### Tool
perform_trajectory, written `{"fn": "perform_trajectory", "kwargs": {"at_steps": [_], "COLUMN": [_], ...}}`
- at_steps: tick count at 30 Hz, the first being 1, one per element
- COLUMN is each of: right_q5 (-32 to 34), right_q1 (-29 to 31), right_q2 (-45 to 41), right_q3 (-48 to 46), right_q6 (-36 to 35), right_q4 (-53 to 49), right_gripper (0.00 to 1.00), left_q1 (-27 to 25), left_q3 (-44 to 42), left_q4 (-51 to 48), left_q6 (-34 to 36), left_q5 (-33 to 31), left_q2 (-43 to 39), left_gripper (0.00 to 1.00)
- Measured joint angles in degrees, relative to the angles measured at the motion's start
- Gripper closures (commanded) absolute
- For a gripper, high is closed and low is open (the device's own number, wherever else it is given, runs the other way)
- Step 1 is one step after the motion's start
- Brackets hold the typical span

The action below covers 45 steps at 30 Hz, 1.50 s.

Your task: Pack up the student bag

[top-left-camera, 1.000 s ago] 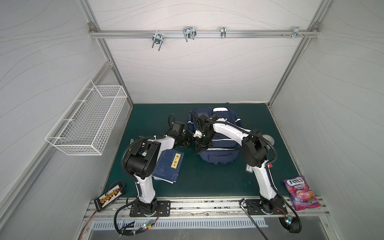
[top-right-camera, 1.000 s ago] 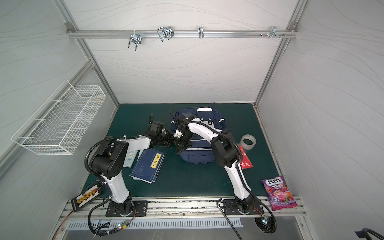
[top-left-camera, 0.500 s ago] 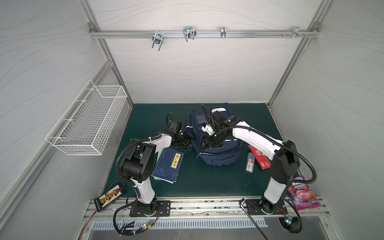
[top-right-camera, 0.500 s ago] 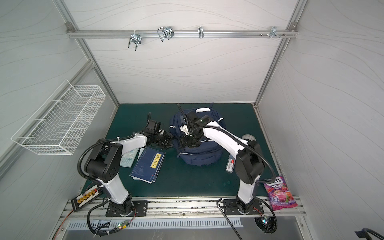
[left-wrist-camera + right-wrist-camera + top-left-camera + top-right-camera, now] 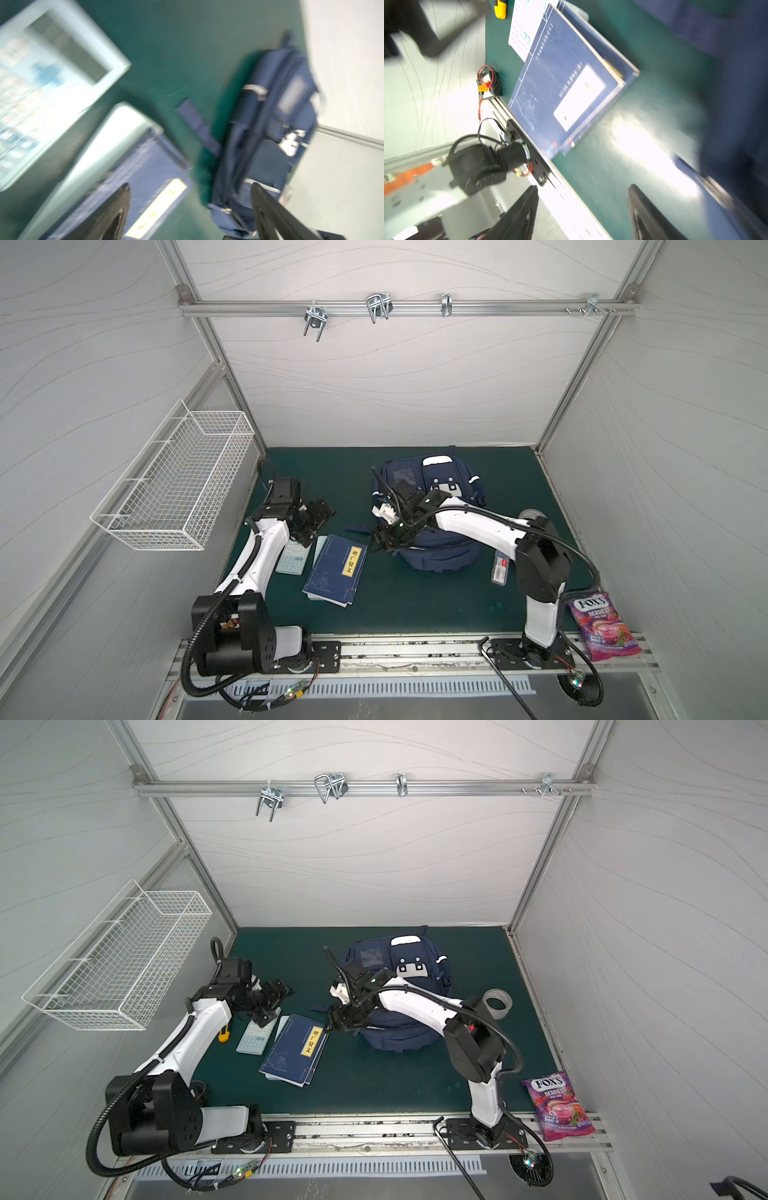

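Nearest, a purple candy bag point(image 5: 602, 624) lies partly on the metal rail at the front edge of the green table point(image 5: 415, 605), beside the base of the right arm point(image 5: 469, 526). Further in, left of centre, lies a stack of blue books point(image 5: 334, 570) with a yellow label. A pale calculator point(image 5: 293, 558) lies just beside it, and a small yellow tool point(image 5: 223, 1033) is next to the left arm point(image 5: 262, 551).

The left jaws hang above the calculator's far end, spread wide with nothing between them. The right jaws are also spread and empty. They hover just beside the left edge of the student bag point(image 5: 436, 558), over the gap between it and the books. Both wrist views are blurred.

The student bag lies front up on the table's far half, right of centre, with its white dotted patch toward the back wall. The right arm reaches across it. A flat red-and-white packet point(image 5: 500, 568) lies just right of the bag, and a tape roll point(image 5: 497, 1003) sits a little beyond. A wire basket point(image 5: 178, 485) hangs on the left wall.
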Motion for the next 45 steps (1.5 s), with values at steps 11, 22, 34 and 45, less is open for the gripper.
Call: {"fn": "perform_trajectory", "kwargs": {"at_steps": [11,22,34,45], "right_q5": [-2.64,-0.83,-5.60,-10.10], "right_q1": [4.83,5.05,5.22,4.07], "right_q2": [11.13,10.64,15.85,20.28], "right_q3": [1.92,2.67,8.28,14.67], "right_q6": [6.69,6.67,7.45,8.13], "right_q4": [7.39,6.49,7.58,7.52], "right_gripper": [0.34,0.35,0.38,0.50], "left_q1": [3.45,7.28,9.51,10.67], "left_q3": [-10.34,-10.69,-12.61,-13.57], "left_q4": [-2.05,-2.93,-2.08,-1.38], "left_q6": [0.87,2.54,2.97,1.22], "left_q5": [4.00,4.09,5.27,8.22], "left_q2": [-6.29,-10.12,-5.97,-4.96], "left_gripper": [0.01,0.01,0.04,0.46]}}
